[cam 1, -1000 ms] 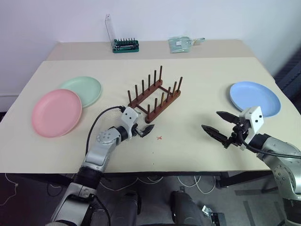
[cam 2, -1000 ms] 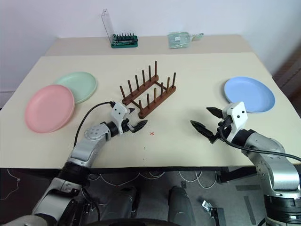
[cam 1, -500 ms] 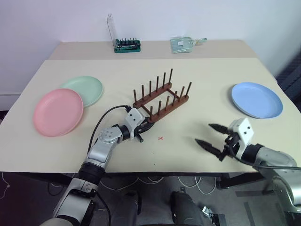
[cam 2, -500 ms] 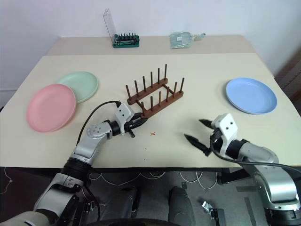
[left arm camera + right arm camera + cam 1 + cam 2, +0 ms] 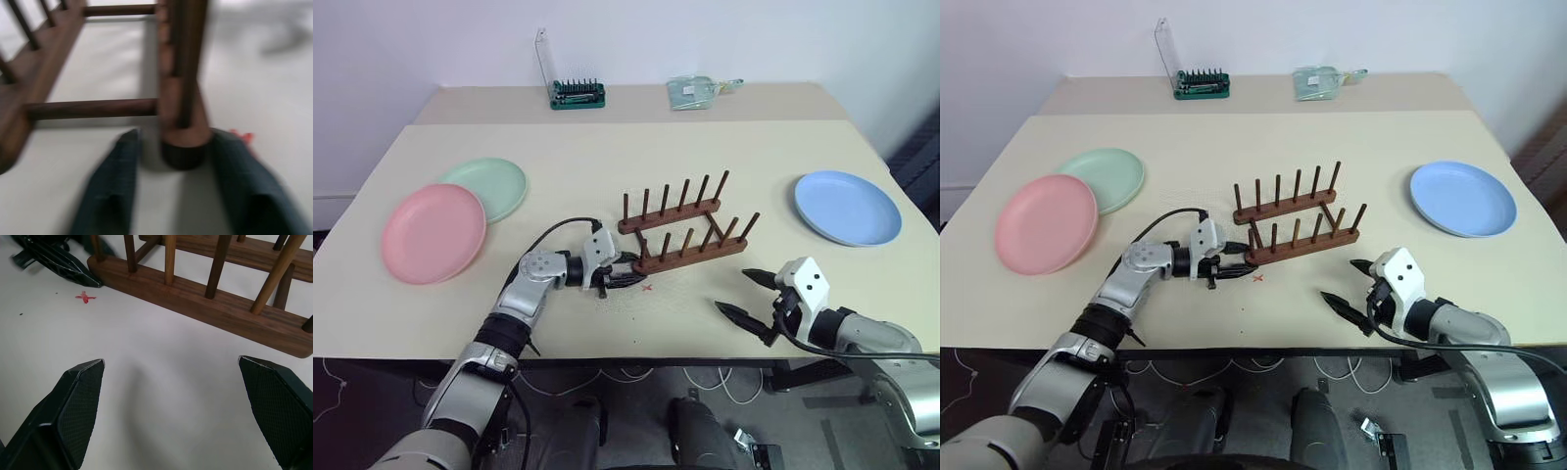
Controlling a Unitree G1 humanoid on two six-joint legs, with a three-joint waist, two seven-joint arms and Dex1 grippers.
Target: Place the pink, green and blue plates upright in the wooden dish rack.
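The wooden dish rack stands empty mid-table, its two peg rows running left to right. My left gripper lies low at the left end of its near rail. In the left wrist view the open fingers straddle that rail end, with a small gap on one side. The pink plate and the green plate lie flat at the left, overlapping at their rims. At the right lies the blue plate. My right gripper hovers wide open near the front edge, right of the rack, holding nothing.
A small red cross is marked on the table just in front of the rack. A green tool holder with a clear back and a clear bag sit on the back table. The table's front edge is close to both grippers.
The rack has swung round from a diagonal to lie across the table, and shifted right. My left gripper turned rightward with it, closing and then widening. The right gripper sank a little toward the table.
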